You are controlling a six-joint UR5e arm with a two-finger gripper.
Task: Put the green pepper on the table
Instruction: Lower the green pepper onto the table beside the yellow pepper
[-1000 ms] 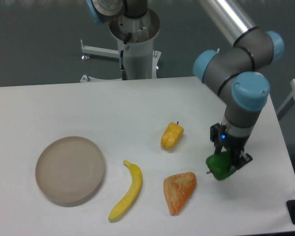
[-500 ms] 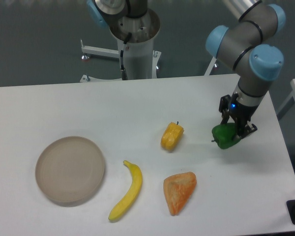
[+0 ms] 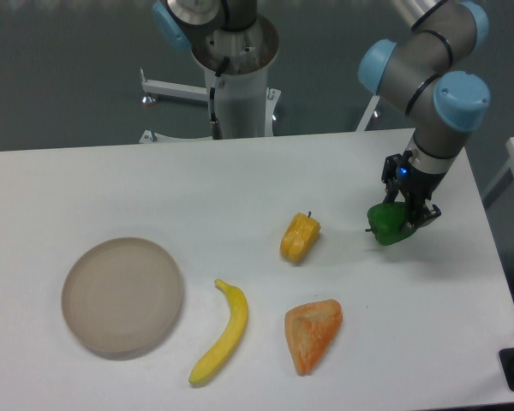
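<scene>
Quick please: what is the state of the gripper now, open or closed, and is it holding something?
Gripper: closed on the green pepper, holding it at the right side of the table.

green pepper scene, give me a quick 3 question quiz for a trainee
1. True or false: the green pepper lies on the round plate.
2. Which item is nearest the plate? A) banana B) yellow pepper C) orange wedge
3. Fill in: the gripper is shut on the ____.

Key
1. False: the gripper holds it at the right side of the table, far from the plate.
2. A
3. green pepper
</scene>
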